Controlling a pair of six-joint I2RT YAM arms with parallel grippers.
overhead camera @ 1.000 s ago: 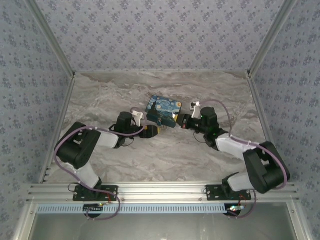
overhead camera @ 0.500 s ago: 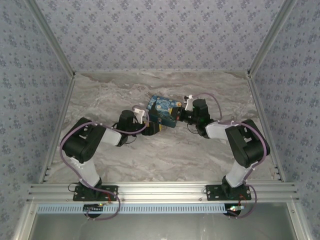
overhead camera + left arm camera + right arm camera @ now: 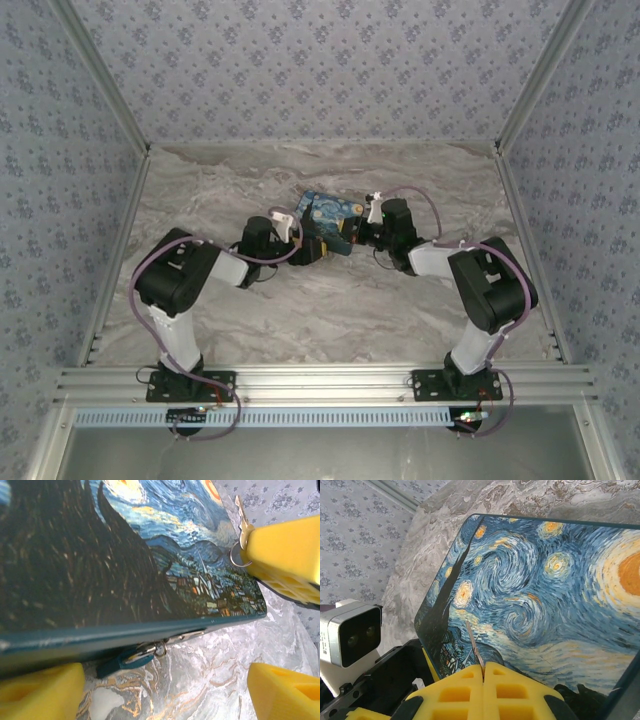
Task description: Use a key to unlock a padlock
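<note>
The padlock is lying partly hidden beneath the box's front edge, its body blurring. The key's bow is sitting buried between the right hand's pressed-together pads, over the box's lid.

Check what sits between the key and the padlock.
Left wrist view: the lid and front edge of the painted box separate the key, pinched by the right gripper, from the padlock hanging underneath.

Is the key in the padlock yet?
Out. The key sticks from the right gripper, apart from the padlock at the box's edge.
</note>
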